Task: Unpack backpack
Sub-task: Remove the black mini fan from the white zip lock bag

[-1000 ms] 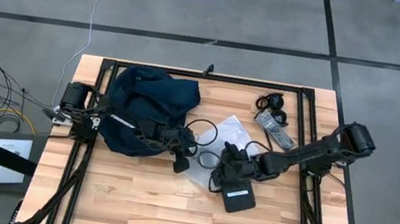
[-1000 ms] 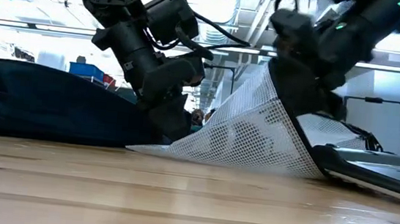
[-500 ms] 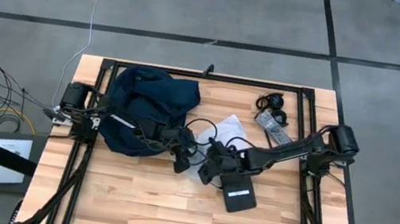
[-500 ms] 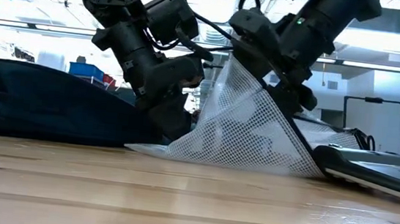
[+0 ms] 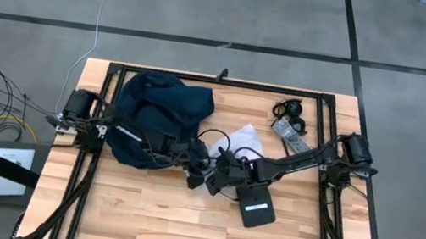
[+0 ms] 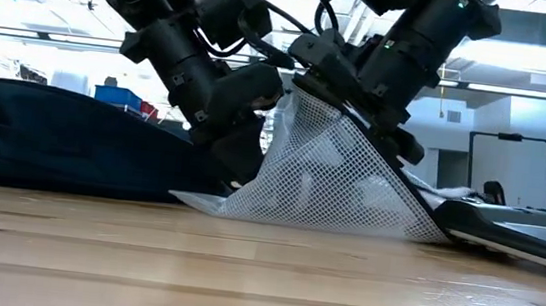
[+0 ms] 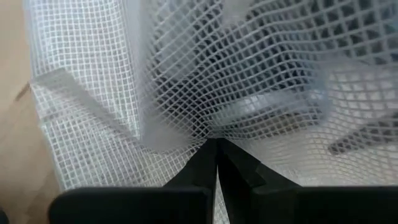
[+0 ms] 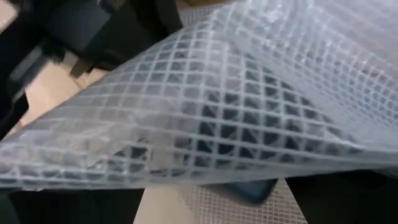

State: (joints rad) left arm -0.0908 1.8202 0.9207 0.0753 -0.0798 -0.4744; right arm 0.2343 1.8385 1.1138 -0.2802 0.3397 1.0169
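The dark navy backpack (image 5: 158, 115) lies on the table's left half, flat in the low view (image 6: 53, 142). A clear mesh bag (image 6: 330, 184) stands in a tent shape beside it, with its lower edge on the table. My left gripper (image 7: 216, 146) is shut on the bag, low on the side facing the backpack. My right gripper (image 5: 216, 178) is open at the bag's raised top (image 6: 299, 90). There the mesh (image 8: 205, 106) stretches across between its fingers. My left gripper pinches a gathered fold of the mesh bag (image 7: 211, 127) between its two fingertips; creases fan out from the pinch. It comes slanting down from the backpack's side. My right gripper stands open around the bag's raised top; whether its fingers touch the mesh, I cannot tell.
A flat black pouch (image 5: 255, 205) lies just right of the grippers. Black cable loops (image 5: 214, 137) on my arms arch above the bag. A grey remote-like thing (image 5: 292, 135) and more black cables (image 5: 290, 109) sit at the far right. Bare wood spans the near half (image 5: 179, 226).
My right gripper has moved from above the black pouch toward the table's left, up to my left gripper. The mesh bag's peak has shifted left with it, and the tent now stands steeper. The bag's lower edge has stayed on the table.
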